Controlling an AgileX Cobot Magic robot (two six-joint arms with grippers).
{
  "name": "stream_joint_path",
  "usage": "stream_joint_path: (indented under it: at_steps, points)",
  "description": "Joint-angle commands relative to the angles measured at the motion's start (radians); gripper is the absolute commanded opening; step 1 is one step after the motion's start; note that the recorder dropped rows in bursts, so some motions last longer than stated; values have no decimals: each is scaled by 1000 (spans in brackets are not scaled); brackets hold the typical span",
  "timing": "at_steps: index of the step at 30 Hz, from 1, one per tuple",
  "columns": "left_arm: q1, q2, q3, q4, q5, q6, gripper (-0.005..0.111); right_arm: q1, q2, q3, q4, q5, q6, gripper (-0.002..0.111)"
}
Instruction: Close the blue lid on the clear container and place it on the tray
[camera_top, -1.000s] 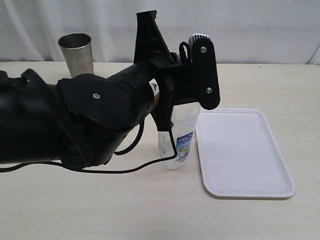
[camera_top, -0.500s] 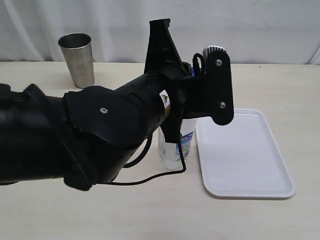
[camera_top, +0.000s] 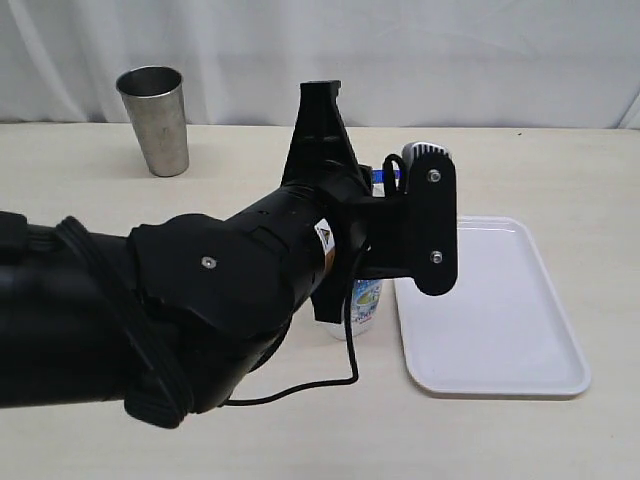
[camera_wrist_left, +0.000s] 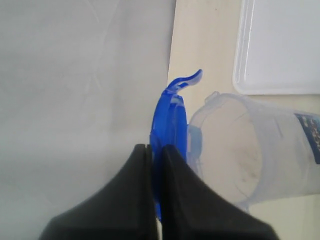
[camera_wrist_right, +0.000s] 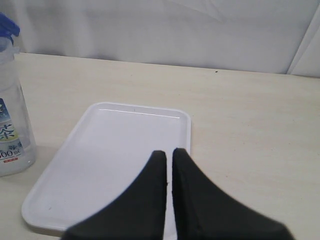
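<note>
— White curtain (camera_top: 500, 50) behind, beige table (camera_top: 560, 170) below. Whereabouts of the task's things?
— Blue lid (camera_wrist_left: 172, 125) pinched on edge between the left jaws, touching the mouth of the clear container (camera_wrist_left: 240, 155). Container upright on the table, just beside the tray (camera_top: 490, 310), not on it.
— Right jaws?
— Pressed nearly together on nothing, hovering short of the tray.
— Best way to close?
— Probably: tip the lid flat, centre it over the mouth, press evenly. Mind the raised flap; avoid toppling the tall container.
— Counts?
— One lid, one container, one tray, one steel cup (camera_top: 155, 115).
</note>
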Motion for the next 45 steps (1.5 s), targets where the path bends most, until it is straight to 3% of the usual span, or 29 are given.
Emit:
stream_joint_path:
  at_steps: [1,25,31,40,45]
  points:
    - [-2,-8,10,-12,-3,-4,0,-4,-6,1,1,-9,-6,4]
    - [-4,-8,10,-167,-95,78,0,-4,-6,1,1,-9,-6,4]
    - [-4,-8,10,-281,-100,183,0,-4,-6,1,1,-9,-6,4]
    - [-4,-8,10,-282,-157,185,0,-4,-6,1,1,-9,-6,4]
    - [-4,-8,10,-280,-103,185,0,-4,-6,1,1,-9,-6,4]
